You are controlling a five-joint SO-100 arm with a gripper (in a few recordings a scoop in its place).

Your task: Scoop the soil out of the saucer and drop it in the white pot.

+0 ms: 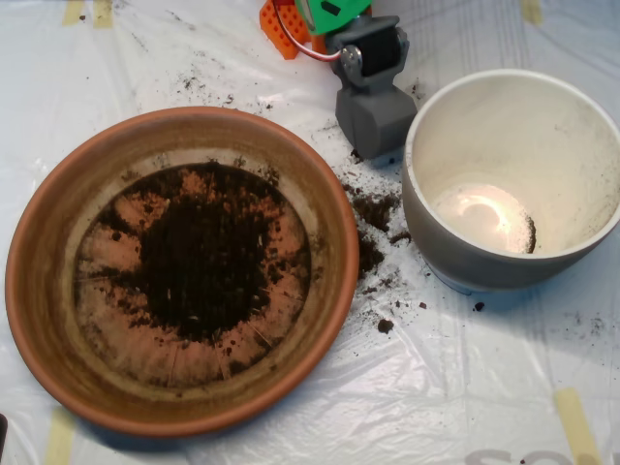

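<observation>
A wide terracotta saucer (44,281) fills the left half of the overhead view. Dark soil (199,262) lies in a patch over the middle of its ridged bottom. At the right stands the white pot (581,107), its cream inside nearly bare apart from a small dark smear low on the wall. My grey scoop (375,118) hangs at the top centre, in the gap between saucer rim and pot, close to the pot's left rim. Its two shells look closed together, and whether anything is inside is hidden.
Clear plastic sheeting (465,387) covers the table, held by yellow tape strips. Spilled soil crumbs (376,218) lie between saucer and pot and near the top left. The arm's orange and green parts (300,19) sit at the top edge.
</observation>
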